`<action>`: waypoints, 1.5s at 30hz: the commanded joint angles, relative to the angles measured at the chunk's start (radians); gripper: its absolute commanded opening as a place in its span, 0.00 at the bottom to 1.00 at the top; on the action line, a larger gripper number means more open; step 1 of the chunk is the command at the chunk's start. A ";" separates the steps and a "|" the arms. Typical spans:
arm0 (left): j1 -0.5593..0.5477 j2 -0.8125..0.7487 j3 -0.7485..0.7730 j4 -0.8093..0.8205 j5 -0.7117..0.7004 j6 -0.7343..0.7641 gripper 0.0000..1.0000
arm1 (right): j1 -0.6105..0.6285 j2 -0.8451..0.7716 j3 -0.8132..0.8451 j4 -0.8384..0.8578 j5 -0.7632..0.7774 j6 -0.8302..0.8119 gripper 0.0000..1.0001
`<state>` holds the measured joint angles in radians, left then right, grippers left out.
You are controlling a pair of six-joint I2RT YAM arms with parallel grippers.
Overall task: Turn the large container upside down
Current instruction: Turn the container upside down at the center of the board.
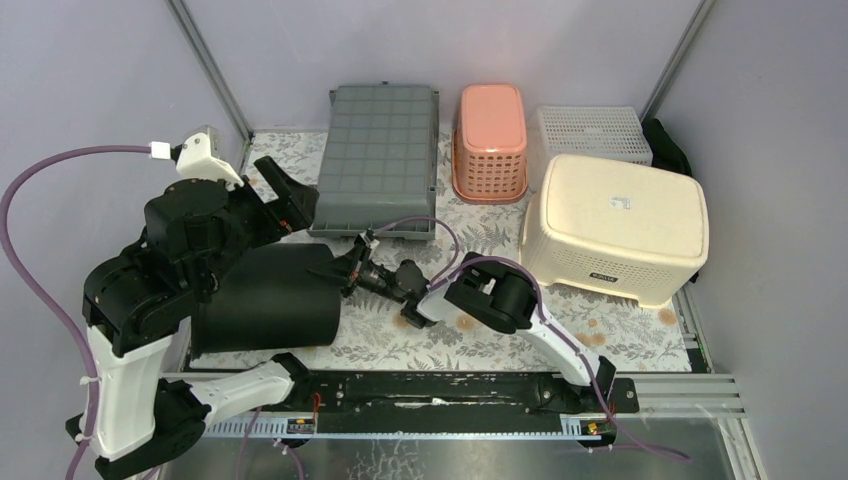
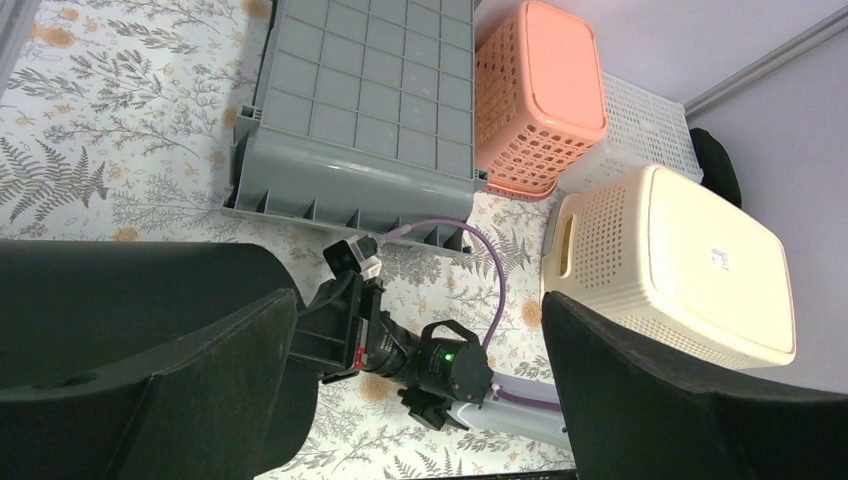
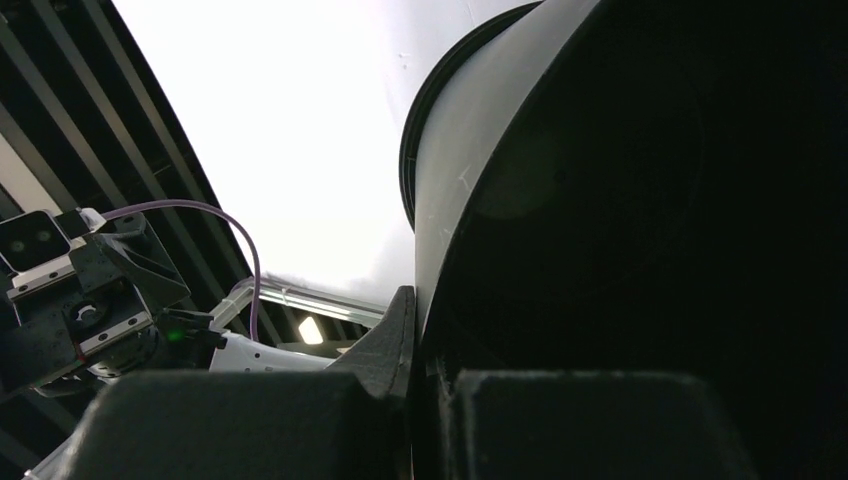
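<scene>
Item 1, near left of the counter [image 1: 450, 345]: we list the black container [image 1: 265, 295], the large one. It lies on its side on the flowered covering, long axis running left to right. It is a smooth, dark, round-walled body with a plain rim at its right end.

Item 2: the right pincer [image 1: 338, 270] sits at that right end, jaws together and clamped on the container's rim. In the right wrist view we see the wall running between the fingers [image 3: 385, 350].

Item 3: the left pincer [image 1: 290, 195] hangs over the container's far side, jaws wide apart with nothing between them.

Item 4, further back: a grey crate [image 1: 380, 160], gridded base up, just beyond the right pincer.

Item 5, far row: a pink basket [image 1: 490, 140], a white basket [image 1: 590, 135], and in front of the latter a cream hamper [image 1: 615, 225], bottom up. All stand well apart from the black container.
</scene>
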<state>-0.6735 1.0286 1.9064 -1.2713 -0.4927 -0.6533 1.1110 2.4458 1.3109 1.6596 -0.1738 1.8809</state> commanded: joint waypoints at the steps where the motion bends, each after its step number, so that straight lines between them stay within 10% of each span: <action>1: -0.003 0.007 -0.012 0.041 0.021 0.003 1.00 | -0.038 0.014 -0.110 0.053 -0.022 -0.025 0.04; 7: -0.003 0.014 -0.015 0.051 0.030 0.003 1.00 | -0.088 -0.057 -0.298 0.052 -0.048 -0.081 0.35; 14: -0.003 0.023 -0.044 0.076 0.047 0.001 1.00 | -0.135 -0.090 -0.445 0.052 -0.073 -0.143 0.48; 45: -0.002 0.032 -0.256 0.249 0.094 0.011 1.00 | -0.294 -0.434 -0.816 -0.044 -0.297 -0.353 0.59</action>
<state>-0.6735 1.0672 1.6596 -1.0988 -0.4000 -0.6533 0.8288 2.1078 0.4683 1.6192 -0.3866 1.5715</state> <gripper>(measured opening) 0.997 0.580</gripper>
